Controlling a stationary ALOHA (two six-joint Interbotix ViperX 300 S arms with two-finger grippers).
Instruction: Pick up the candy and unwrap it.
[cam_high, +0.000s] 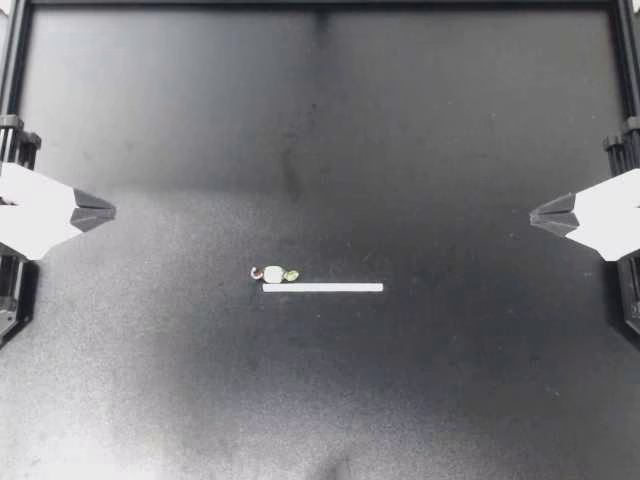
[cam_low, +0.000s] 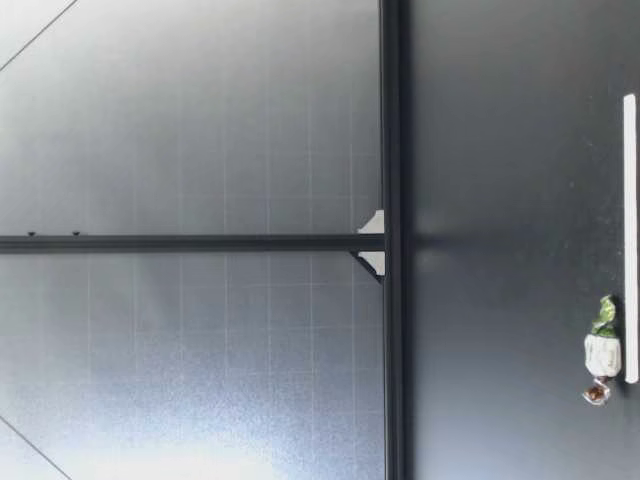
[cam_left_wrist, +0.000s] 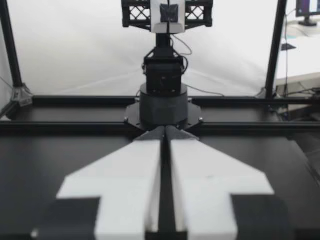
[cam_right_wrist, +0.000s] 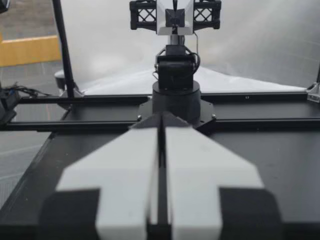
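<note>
**A:** Where is the candy in relation to our grippers?

**B:** The candy (cam_high: 273, 273) lies on the table (cam_high: 320, 120) between our left gripper (cam_high: 112, 211) and our right gripper (cam_high: 533, 214). It is well apart from both and somewhat nearer the left one.

**A:** What do we make of its shape?

**B:** It has a small plump white middle with a twisted tuft at each end. The reddish-brown tuft points toward our left gripper and the green one toward our right. From table height the candy (cam_low: 602, 352) has a crinkled, slightly glossy wrapper.

**A:** Is anything beside it?

**B:** A long, thin, flat white strip (cam_high: 322, 288) with straight edges lies just beside it. The candy sits by the end of the strip nearer our left gripper. In the low view the strip (cam_low: 630, 238) lies nearer that camera than the candy. We cannot tell whether the two touch.

**A:** And how do our grippers stand?

**B:** Both are closed narrow and hold nothing. In its wrist view, our left gripper (cam_left_wrist: 164, 131) has two smooth white wedge-shaped fingers (cam_left_wrist: 125, 175) pressed together, with only a thin dark seam between them. Our right gripper (cam_right_wrist: 162, 116) looks the same, its fingers (cam_right_wrist: 200, 170) tapering to a blunt point.

**A:** What is the surface like?

**B:** It is matte black with a faint speckle and a dull sheen. A straight black rail (cam_low: 392, 100) runs along its far edge.
</note>
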